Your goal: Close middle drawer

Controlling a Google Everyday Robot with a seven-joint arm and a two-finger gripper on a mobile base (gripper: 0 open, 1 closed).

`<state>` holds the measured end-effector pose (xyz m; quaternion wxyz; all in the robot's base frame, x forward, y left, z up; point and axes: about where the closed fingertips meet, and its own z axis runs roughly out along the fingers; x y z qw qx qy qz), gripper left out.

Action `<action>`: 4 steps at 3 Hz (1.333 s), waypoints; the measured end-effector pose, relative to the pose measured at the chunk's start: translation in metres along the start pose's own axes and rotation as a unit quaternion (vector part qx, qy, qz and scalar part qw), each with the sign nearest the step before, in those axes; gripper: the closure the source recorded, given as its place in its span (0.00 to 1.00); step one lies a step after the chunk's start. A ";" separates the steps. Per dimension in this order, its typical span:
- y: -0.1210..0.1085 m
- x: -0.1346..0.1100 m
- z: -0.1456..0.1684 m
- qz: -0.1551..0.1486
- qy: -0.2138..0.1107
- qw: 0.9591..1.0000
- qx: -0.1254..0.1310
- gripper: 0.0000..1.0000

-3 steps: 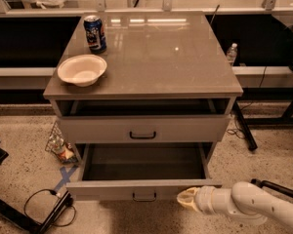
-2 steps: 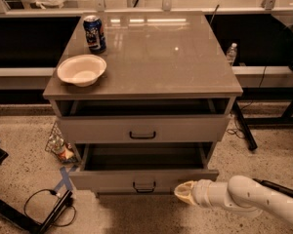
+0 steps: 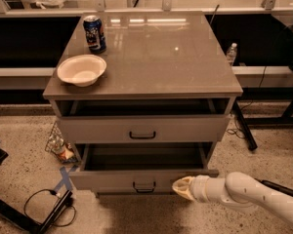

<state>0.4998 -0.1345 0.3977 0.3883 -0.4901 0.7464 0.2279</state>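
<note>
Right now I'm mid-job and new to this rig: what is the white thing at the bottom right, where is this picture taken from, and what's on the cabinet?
You have one view. It looks down at a grey cabinet from its front; where the camera is mounted is not on record. The white jointed thing coming in from the lower right is the robot's single arm, and its cream tip is the gripper. I see nothing held in it. It sits at the right end of the middle drawer, apparently against the front. That drawer is the lower, pulled-out tray, and it looks empty. Above it is another drawer front with a black handle. On top stand a blue soda can and a white bowl, apart, near the left edge.
</note>
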 end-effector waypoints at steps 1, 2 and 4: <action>-0.028 -0.012 0.011 -0.012 -0.012 1.000 0.010 1.00; -0.028 -0.012 0.011 -0.012 -0.012 1.000 0.010 1.00; -0.097 -0.030 0.024 -0.031 -0.031 0.999 0.029 1.00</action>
